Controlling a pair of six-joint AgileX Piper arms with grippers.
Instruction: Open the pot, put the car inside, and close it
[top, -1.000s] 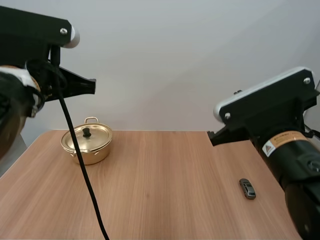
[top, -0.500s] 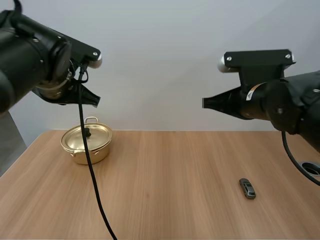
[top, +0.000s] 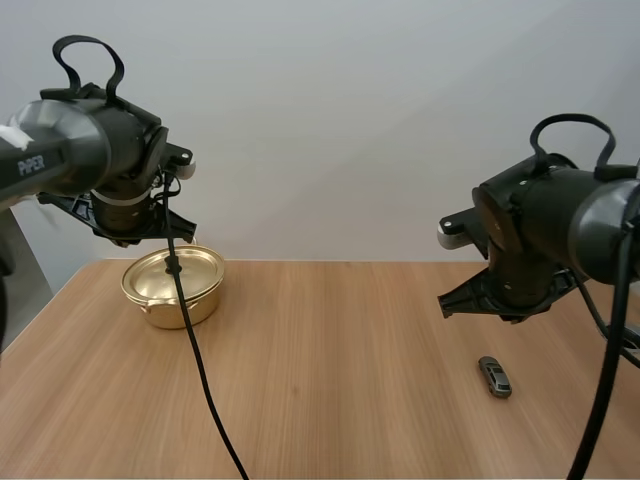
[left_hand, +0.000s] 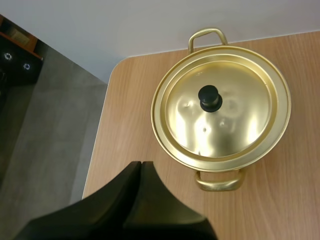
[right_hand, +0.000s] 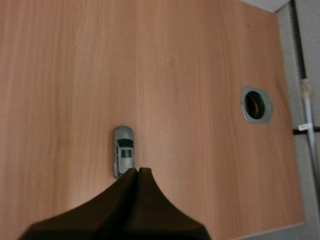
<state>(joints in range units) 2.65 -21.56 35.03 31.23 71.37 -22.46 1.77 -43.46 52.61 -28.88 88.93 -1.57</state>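
Note:
A gold pot (top: 160, 296) with its lid (top: 196, 268) on stands at the table's far left. In the left wrist view the lid (left_hand: 235, 117) carries a black knob (left_hand: 210, 97), and my left gripper (left_hand: 141, 165) hangs above the table edge beside the pot, its fingers together as one dark wedge. A small grey toy car (top: 494, 376) lies on the table at the right. My right gripper (right_hand: 138, 171) is shut too and hovers well above one end of the car (right_hand: 123, 149). Neither gripper holds anything.
My left arm (top: 110, 160) hangs over the pot and my right arm (top: 530, 245) over the car's side of the wooden table (top: 330, 370). A round cable hole (right_hand: 256, 104) is set in the table near its right edge.
Both arms have swung back and tipped downward from close to the camera. The left one now points at the pot, the right one at the car. Pot and car have not moved.

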